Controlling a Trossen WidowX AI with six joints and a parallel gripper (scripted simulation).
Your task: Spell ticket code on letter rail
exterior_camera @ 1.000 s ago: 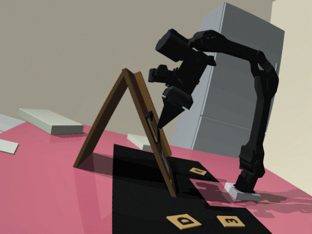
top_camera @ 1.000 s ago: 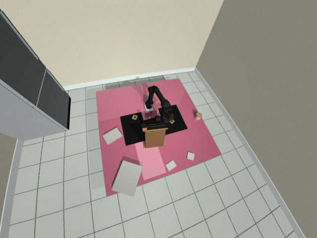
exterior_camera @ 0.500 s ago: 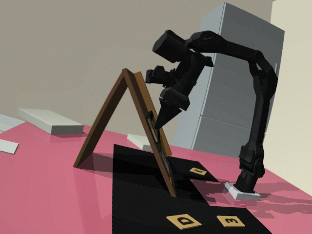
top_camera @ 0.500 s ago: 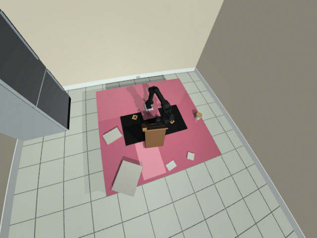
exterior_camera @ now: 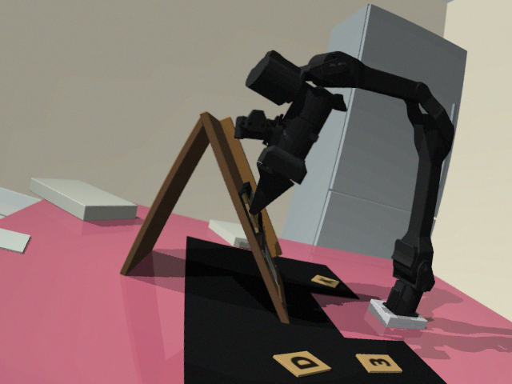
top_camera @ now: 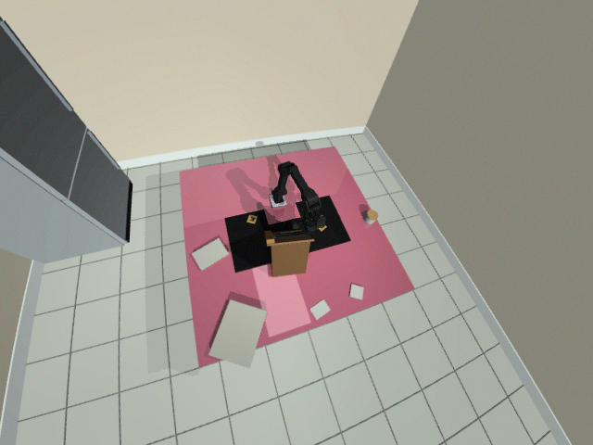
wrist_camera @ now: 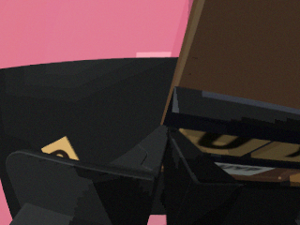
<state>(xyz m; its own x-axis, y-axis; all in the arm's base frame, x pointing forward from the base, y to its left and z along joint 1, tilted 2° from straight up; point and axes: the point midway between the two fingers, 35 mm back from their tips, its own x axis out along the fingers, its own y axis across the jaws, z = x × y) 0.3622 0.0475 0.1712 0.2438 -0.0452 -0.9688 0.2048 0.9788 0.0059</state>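
The leaning brown board (top_camera: pixel 289 259) (wrist_camera: pixel 248 42) carries a dark rail (exterior_camera: pixel 245 188) (wrist_camera: pixel 234 105). In the wrist view a U tile (wrist_camera: pixel 211 141) lies in the rail at its left end, with another tile (wrist_camera: pixel 278 150) to its right, cut by the frame edge. My gripper (exterior_camera: pixel 253 211) (wrist_camera: pixel 165 133) is shut and empty, its tips at the rail's left end beside the U tile; contact is unclear. The ticket (wrist_camera: pixel 246 168) below is half hidden by a finger. A D tile (exterior_camera: pixel 303 363) (wrist_camera: pixel 63 146) and a 3 tile (exterior_camera: pixel 378 362) lie flat near the board.
Another tile (top_camera: pixel 251 219) (exterior_camera: pixel 325 281) lies on the black mat (top_camera: pixel 244 248) (exterior_camera: pixel 231 330) on the far side of the board. A can (top_camera: pixel 371 217) stands near the pink counter's edge. Pale slabs (top_camera: pixel 209 253) (top_camera: pixel 238 333) and smaller pale blocks (top_camera: pixel 320 309) (top_camera: pixel 356 291) lie around the board.
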